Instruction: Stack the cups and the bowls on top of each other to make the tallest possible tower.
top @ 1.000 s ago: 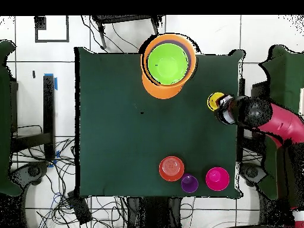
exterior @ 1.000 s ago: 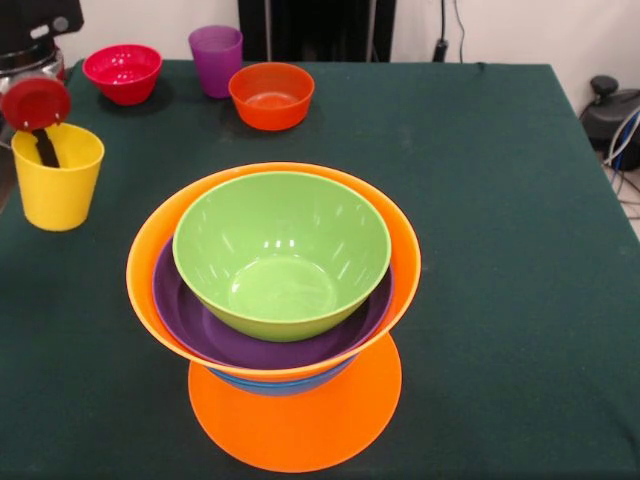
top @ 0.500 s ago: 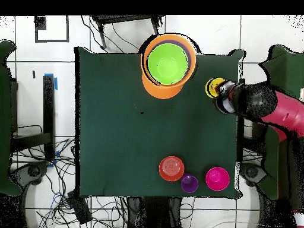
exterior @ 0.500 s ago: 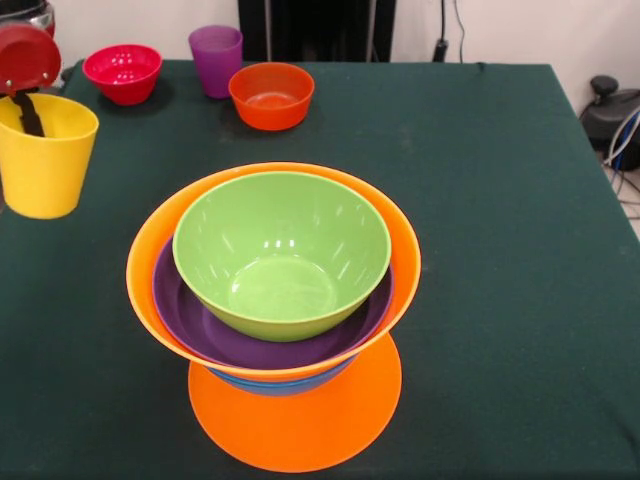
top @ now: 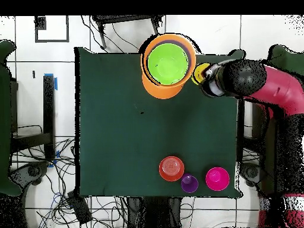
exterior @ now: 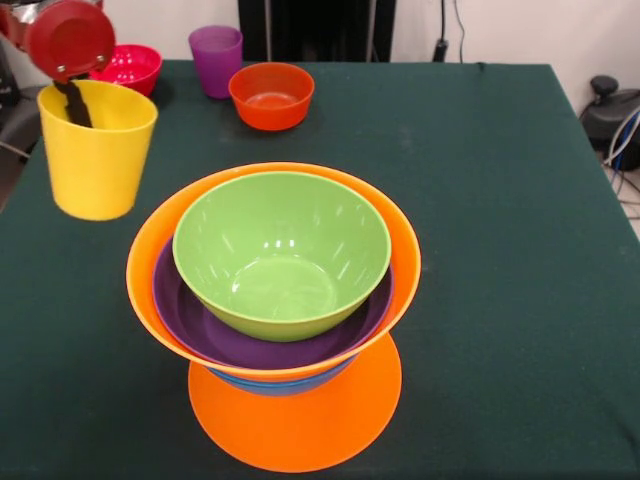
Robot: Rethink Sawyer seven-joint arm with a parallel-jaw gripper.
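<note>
Front view. Since the earlier frame the yellow cup has shifted from the left edge toward the tower and sits higher in the picture — it hangs clear of the table, upright, just beside the tower's rim at its 10 o'clock. The gripper reaches into the cup from above; one dark finger lies inside against the wall, so the fingers look pinched on the rim. The cup's inside otherwise shows bare.
Tower: flat orange base, a blue bowl barely showing, the large orange bowl, inside it the purple bowl, inside that the green bowl, which holds nothing.
Open room: the table's whole right half and the strip between the tower and the far row.
Far row, at 11 to 12 o'clock of the tower: pink-red bowl, purple cup, orange-red bowl — each standing apart, each without contents.

Overhead view. The arm has swung in from the right edge; the yellow cup now sits just at 3 o'clock of the tower, near the table's top edge. The three small vessels line the bottom edge: orange-red bowl, purple cup, pink-red bowl. The table's left half lies open.
</note>
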